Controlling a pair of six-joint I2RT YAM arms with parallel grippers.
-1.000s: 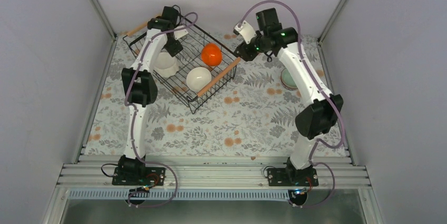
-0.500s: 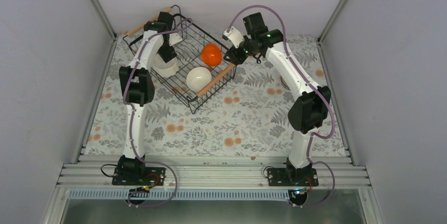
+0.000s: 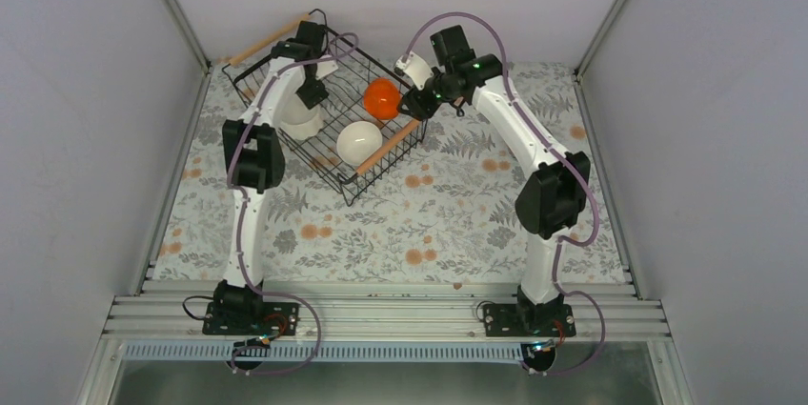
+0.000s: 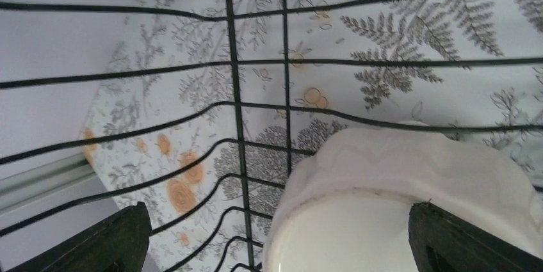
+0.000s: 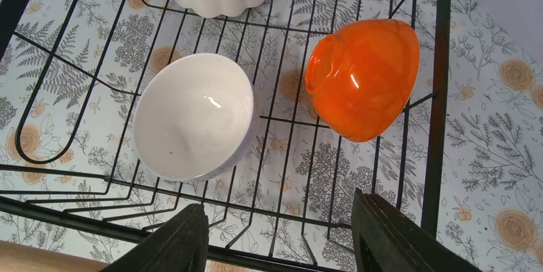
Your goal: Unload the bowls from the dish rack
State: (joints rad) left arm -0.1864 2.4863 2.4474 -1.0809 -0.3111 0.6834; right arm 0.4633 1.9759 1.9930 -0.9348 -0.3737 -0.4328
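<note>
The black wire dish rack (image 3: 328,165) stands at the back left, with a wooden handle (image 3: 394,138) at its right end. It holds an orange bowl (image 3: 381,98), a plain white bowl (image 3: 358,141) and a scallop-edged white bowl (image 3: 301,121). My left gripper (image 3: 313,93) is inside the rack, open. In the left wrist view its fingertips (image 4: 276,214) straddle the near rim of the scalloped bowl (image 4: 410,176), which fills the lower right. My right gripper (image 3: 419,105) is open and empty over the rack's right end. In the right wrist view (image 5: 282,214) it is below the orange bowl (image 5: 362,77) and the white bowl (image 5: 192,115).
A floral cloth (image 3: 429,214) covers the table. Grey walls close in at the left, right and back. The rack's second wooden handle (image 3: 272,40) is near the back left corner. A pale green bowl seen earlier on the cloth at the right is hidden behind my right arm.
My right gripper has moved left, from beside the rack to over its right end near the orange bowl. My left gripper has shifted slightly over the scalloped bowl. The bowls have not moved.
</note>
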